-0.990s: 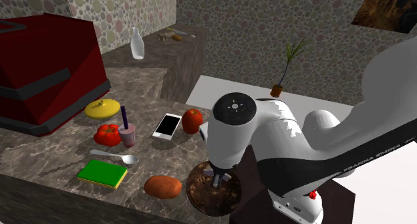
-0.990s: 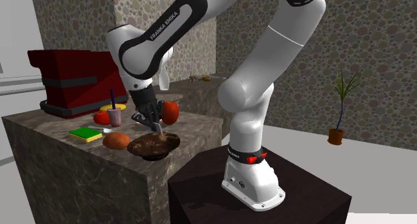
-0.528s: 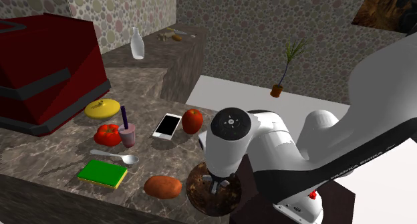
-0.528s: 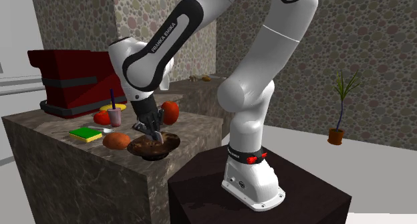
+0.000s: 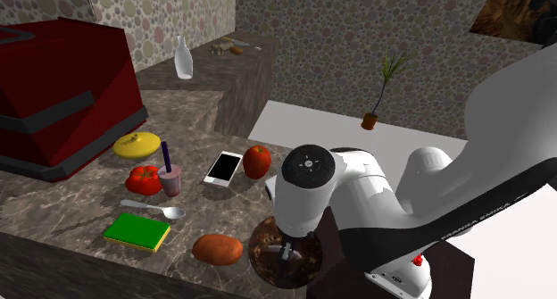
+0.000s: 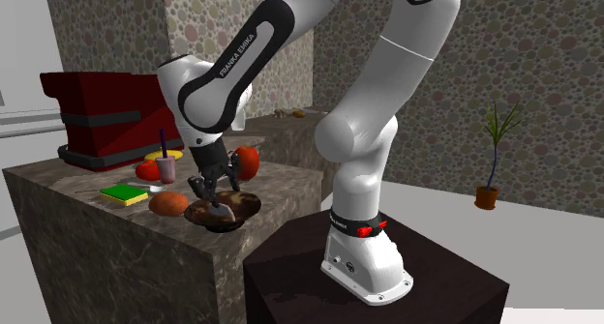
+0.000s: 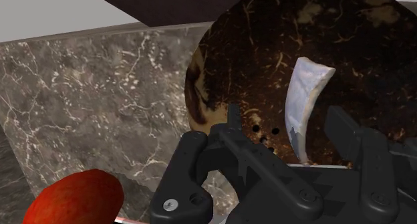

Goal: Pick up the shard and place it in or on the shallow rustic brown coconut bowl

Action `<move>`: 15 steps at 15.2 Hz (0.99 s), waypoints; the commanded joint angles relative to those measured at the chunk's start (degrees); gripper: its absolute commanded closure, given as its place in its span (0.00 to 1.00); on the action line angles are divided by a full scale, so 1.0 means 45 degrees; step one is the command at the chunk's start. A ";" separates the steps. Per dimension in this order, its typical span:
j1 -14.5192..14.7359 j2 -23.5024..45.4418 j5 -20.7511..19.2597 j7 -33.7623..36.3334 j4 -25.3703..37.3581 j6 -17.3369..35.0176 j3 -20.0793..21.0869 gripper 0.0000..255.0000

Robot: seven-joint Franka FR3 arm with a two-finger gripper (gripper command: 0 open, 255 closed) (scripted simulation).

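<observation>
Parted jaws hide one end of the shard (image 7: 303, 101).

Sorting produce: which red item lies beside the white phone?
The smooth round red fruit, at the phone's right in the shoulder view; the lumpy pepper sits by the purple cup.

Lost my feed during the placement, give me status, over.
Gripper open, low over the brown bowl. White shard lying in it between the fingers, not clasped. Orange-brown vegetable beside the bowl.
</observation>
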 commanded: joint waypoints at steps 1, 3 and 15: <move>0.0000 0.0000 0.0000 0.0000 0.0000 0.0000 0.0000 0.00; 0.0000 0.0000 0.0000 0.0000 0.0000 0.0000 0.0000 0.00; 0.0453 -0.1001 0.0266 -0.0309 0.1086 -0.2028 -0.0513 0.00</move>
